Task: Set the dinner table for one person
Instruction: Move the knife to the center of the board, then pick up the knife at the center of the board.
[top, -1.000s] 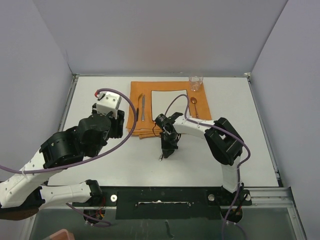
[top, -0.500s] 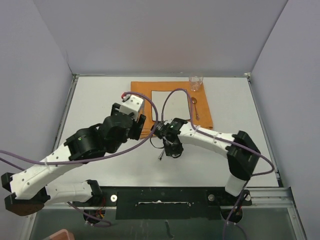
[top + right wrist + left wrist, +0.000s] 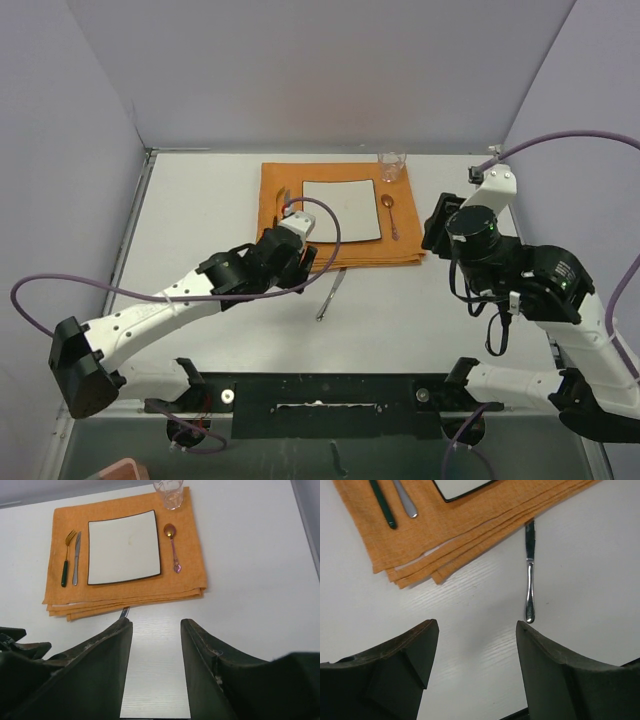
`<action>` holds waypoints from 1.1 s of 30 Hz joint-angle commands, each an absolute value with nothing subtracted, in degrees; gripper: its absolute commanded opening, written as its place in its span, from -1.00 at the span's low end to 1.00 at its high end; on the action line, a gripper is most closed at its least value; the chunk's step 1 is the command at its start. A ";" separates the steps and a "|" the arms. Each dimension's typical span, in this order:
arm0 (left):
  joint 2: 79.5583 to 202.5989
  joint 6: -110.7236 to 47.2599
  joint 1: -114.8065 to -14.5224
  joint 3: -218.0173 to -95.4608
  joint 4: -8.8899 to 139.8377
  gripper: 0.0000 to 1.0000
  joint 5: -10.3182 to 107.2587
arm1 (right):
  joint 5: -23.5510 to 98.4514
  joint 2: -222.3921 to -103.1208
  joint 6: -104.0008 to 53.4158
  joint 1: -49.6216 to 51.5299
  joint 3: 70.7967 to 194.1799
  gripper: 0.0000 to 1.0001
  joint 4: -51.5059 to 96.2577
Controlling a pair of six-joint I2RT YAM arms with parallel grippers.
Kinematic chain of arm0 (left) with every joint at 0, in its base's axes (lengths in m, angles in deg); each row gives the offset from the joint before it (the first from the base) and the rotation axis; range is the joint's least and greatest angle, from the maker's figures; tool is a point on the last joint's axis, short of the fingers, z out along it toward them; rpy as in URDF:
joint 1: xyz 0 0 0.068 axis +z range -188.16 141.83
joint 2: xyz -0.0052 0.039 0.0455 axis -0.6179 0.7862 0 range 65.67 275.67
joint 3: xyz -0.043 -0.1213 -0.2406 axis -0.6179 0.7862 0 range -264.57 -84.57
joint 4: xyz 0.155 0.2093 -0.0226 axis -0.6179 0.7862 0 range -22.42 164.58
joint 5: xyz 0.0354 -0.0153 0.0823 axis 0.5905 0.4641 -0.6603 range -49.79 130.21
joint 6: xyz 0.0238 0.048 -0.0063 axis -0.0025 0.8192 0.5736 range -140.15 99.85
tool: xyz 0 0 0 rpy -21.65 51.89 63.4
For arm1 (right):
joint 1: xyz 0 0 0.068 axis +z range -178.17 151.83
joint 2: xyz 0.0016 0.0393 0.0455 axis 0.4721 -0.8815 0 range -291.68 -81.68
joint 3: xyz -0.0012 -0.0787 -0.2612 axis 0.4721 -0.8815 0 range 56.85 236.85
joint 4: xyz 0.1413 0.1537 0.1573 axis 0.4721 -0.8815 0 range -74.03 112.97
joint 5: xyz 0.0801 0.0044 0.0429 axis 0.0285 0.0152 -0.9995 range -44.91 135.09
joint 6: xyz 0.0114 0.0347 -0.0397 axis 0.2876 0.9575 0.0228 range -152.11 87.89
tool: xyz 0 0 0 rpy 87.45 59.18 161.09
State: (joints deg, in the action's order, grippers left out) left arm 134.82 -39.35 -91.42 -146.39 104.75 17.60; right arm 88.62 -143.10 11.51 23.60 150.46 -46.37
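Note:
The dinner table [image 3: 195,205] carries an orange folded cloth [image 3: 400,240] with a square white plate [image 3: 340,196] on it. A fork [image 3: 66,555] and a knife [image 3: 76,557] lie left of the plate, a spoon [image 3: 173,545] lies right of it, and a glass [image 3: 391,165] stands behind it. A second silver knife [image 3: 331,292] lies loose on the table, its blade tip under the cloth's front edge [image 3: 530,575]. My left gripper [image 3: 476,627] hangs open just left of this knife's handle. My right gripper [image 3: 156,622] is open and empty, back at the right [image 3: 436,225].
The left arm [image 3: 180,300] stretches across the table's near left part. Side walls and a back wall enclose the table. A black rail [image 3: 330,395] runs along the near edge.
My right gripper opened, left the silver knife on the table and pulled back to the right. My left arm swung in from the left to beside the knife.

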 commanded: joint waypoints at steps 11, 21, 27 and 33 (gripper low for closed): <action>156.41 -42.14 -94.11 -142.83 86.30 0.22 33.47 | 88.06 -142.50 -9.06 23.59 154.04 -0.08 -36.55; 168.00 -43.57 -94.93 -145.79 82.06 0.20 31.18 | 85.69 -141.60 -13.84 23.62 154.90 -0.07 -36.00; 173.15 -43.62 -94.94 -148.98 80.30 0.18 31.13 | 85.15 -140.90 -14.00 23.60 155.56 -0.07 -37.32; 176.33 -44.82 -95.48 -150.57 79.49 -0.35 30.62 | 86.45 -140.10 -14.09 23.57 157.34 -0.07 -38.45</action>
State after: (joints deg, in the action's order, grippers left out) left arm 172.50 -42.98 -94.76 -149.63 82.91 29.58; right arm 85.34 -141.57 -13.04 23.60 154.33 -38.81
